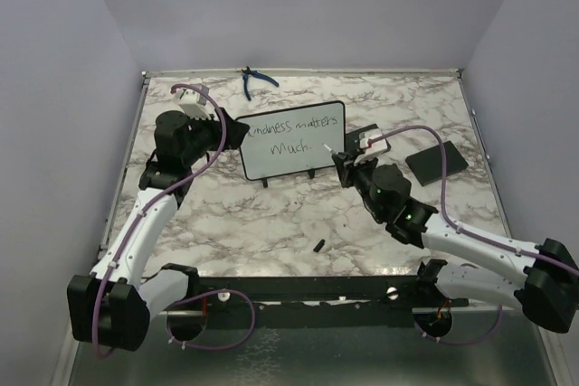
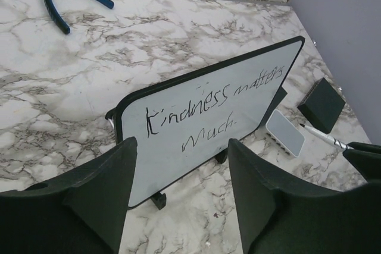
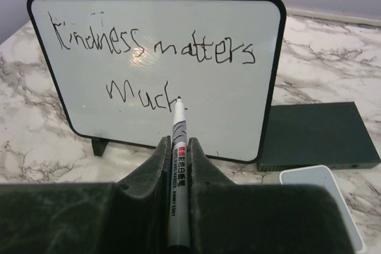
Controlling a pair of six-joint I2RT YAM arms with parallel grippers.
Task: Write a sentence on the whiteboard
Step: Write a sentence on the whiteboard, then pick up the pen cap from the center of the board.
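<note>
A small black piece (image 1: 318, 244), perhaps a cap, lies on the marble table (image 1: 271, 214) in front of the whiteboard (image 1: 294, 139), towards the arms. Just in front of the whiteboard's lower right part, the right claw (image 3: 178, 144) is clamped on a marker (image 3: 178, 182). The marker's tip is off the board, in front of it and to the right of the full stop after "Much". At the whiteboard's left edge the left claw (image 2: 181, 147) stands with fingers apart and nothing between them.

The whiteboard stands upright on its feet, leaning back a little. The sentence (image 3: 155, 52) runs across it in two lines, "Kindness matters" above "Much."

Behind the whiteboard's right edge lie a pale eraser (image 2: 284, 133) and a flat black pad (image 3: 315, 135). Blue pliers (image 1: 256, 81) rest well behind the whiteboard, by the back wall.

The writing looks complete, with the closing full stop already drawn. The next move likely calls for drawing the tip further back without smearing the ink or pushing the light whiteboard over.
</note>
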